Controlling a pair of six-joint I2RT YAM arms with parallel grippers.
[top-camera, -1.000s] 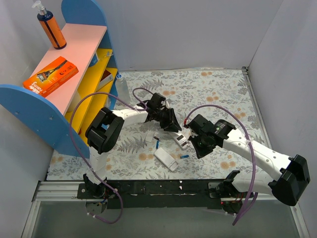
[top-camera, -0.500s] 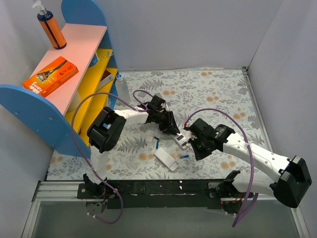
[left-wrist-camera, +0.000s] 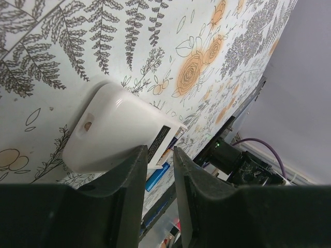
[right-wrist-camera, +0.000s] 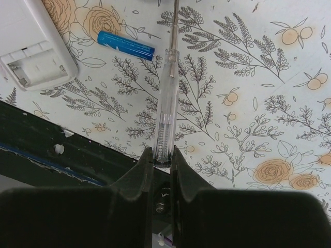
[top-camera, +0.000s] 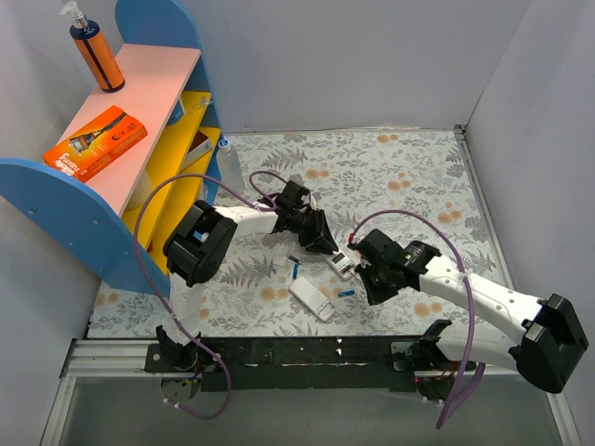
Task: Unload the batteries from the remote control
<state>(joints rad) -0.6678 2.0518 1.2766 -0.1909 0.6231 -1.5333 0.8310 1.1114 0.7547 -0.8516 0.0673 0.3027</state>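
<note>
A small remote control [top-camera: 342,265] lies mid-table, seen as a white rounded body [left-wrist-camera: 114,129] in the left wrist view. My left gripper [top-camera: 325,244] [left-wrist-camera: 158,155] has its tips at that remote's open end, jaws narrowly apart with nothing between them. A second white remote [top-camera: 311,299] [right-wrist-camera: 31,51] lies nearer, its battery bay empty. One blue battery [top-camera: 347,294] [right-wrist-camera: 125,44] [left-wrist-camera: 158,176] lies loose on the mat, another [top-camera: 296,270] further left. My right gripper [top-camera: 365,269] [right-wrist-camera: 161,155] is shut on a clear-handled screwdriver [right-wrist-camera: 166,103] that points toward the small remote.
A small white cover piece [top-camera: 281,255] lies left of the batteries. A blue and yellow shelf [top-camera: 139,158] with an orange box [top-camera: 95,141] and a bottle [top-camera: 97,54] stands at the left. The black rail [right-wrist-camera: 62,155] runs along the near edge. Grey walls enclose the table.
The left gripper has crept a little toward the small remote. The right gripper with the screwdriver has shifted slightly left and nearer.
</note>
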